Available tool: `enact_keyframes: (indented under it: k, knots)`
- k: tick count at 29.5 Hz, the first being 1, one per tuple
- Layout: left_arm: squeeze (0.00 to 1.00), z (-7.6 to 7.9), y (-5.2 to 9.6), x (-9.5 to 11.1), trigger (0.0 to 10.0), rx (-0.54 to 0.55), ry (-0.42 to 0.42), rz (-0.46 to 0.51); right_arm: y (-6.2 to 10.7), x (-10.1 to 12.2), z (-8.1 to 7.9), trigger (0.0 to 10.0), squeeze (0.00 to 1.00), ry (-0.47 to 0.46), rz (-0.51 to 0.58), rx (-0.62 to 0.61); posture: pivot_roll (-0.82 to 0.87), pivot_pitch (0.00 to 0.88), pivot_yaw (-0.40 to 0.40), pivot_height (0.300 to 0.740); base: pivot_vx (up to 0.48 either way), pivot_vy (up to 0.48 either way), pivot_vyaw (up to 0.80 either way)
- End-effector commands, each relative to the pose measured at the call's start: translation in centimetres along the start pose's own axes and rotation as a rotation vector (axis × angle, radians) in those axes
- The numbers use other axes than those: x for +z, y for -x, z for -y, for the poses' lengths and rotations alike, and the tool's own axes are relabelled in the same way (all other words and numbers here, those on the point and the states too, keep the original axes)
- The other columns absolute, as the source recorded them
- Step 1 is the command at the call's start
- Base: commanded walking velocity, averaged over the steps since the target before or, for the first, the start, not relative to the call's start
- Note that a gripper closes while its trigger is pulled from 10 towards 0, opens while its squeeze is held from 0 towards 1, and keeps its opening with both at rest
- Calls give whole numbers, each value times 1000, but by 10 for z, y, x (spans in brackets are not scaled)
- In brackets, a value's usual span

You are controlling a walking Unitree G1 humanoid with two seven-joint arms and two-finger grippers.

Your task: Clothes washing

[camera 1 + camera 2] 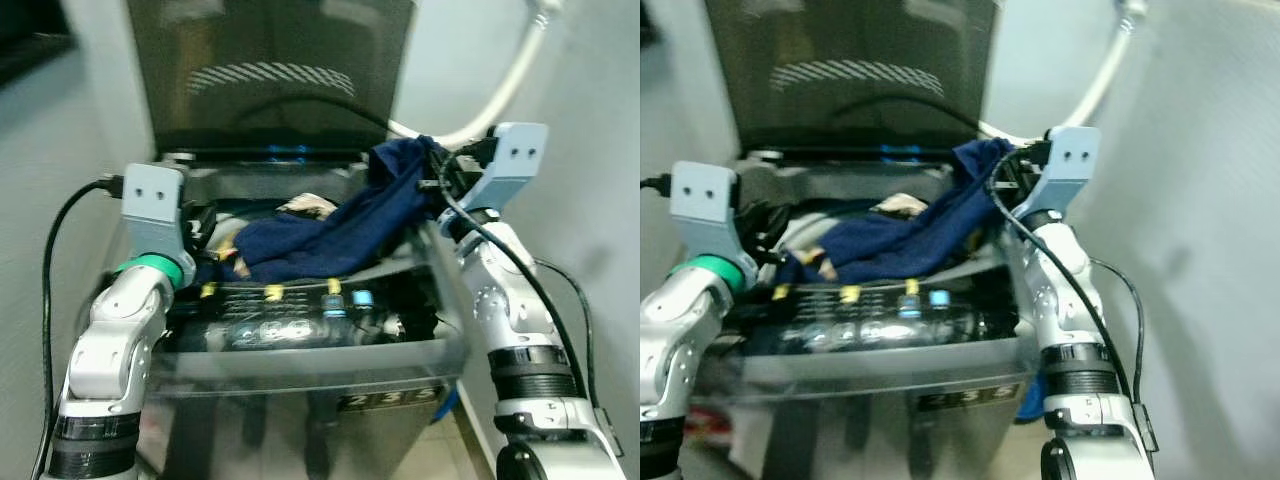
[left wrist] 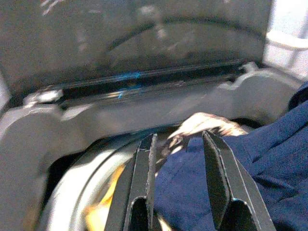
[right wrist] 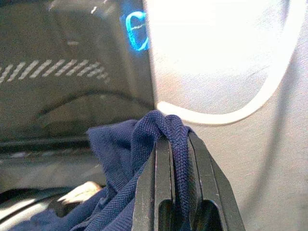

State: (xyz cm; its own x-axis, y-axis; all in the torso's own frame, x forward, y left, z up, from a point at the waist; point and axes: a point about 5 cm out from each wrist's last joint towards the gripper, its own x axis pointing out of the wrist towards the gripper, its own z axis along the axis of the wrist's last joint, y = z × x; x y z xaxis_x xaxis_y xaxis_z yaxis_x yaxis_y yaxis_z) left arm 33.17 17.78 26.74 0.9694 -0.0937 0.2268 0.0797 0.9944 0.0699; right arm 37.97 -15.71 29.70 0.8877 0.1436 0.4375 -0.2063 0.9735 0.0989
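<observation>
A dark blue garment (image 1: pixel 330 235) drapes across the open top of the washing machine (image 1: pixel 310 355), one end lifted at the right rear corner. My right gripper (image 3: pixel 179 144) is shut on a fold of that blue cloth (image 3: pixel 154 132), holding it above the rim. My left gripper (image 2: pixel 178 144) is open at the left side of the drum opening, its fingers (image 2: pixel 147 163) over the blue garment and a pale piece of laundry (image 2: pixel 202 122). The raised lid (image 1: pixel 270 70) stands upright behind.
A white hose (image 1: pixel 510 80) curves down the wall behind the right arm. Walls stand close on both sides. The control panel (image 1: pixel 290 330) with yellow and blue buttons runs along the machine's front. A black cable (image 1: pixel 60 230) loops from my left wrist.
</observation>
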Motion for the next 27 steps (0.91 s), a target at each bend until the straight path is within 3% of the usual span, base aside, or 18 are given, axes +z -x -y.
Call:
enact_keyframes:
  k: [1, 7, 12, 20, 27]
  knots:
    - [0, -3, 1, -2, 10000, 10, 3, -13, -3, 7, -3, 10000, 0, 0, 30, 8, 58, 52, 31, 740, 0, 0, -800]
    - [0, -4, 1, 0, 10000, 9, -3, -8, -3, 6, -4, 10000, 0, 13, 25, 13, 57, 55, 28, 740, 0, 0, -800]
    - [0, -7, 1, 0, 10000, 24, -1, -4, -3, 3, -7, 10000, 0, 48, 10, 26, 56, 59, 24, 740, 0, 0, 0]
    - [0, -8, 2, 1, 10000, 25, 4, -6, -3, 2, -8, 10000, 0, 47, 9, 36, 55, 61, 22, 740, 0, 480, 0]
    - [0, -10, 2, 2, 10000, 22, -19, -7, -3, 3, -10, 10000, 0, 42, 15, 46, 55, 59, 23, 740, 0, 0, 0]
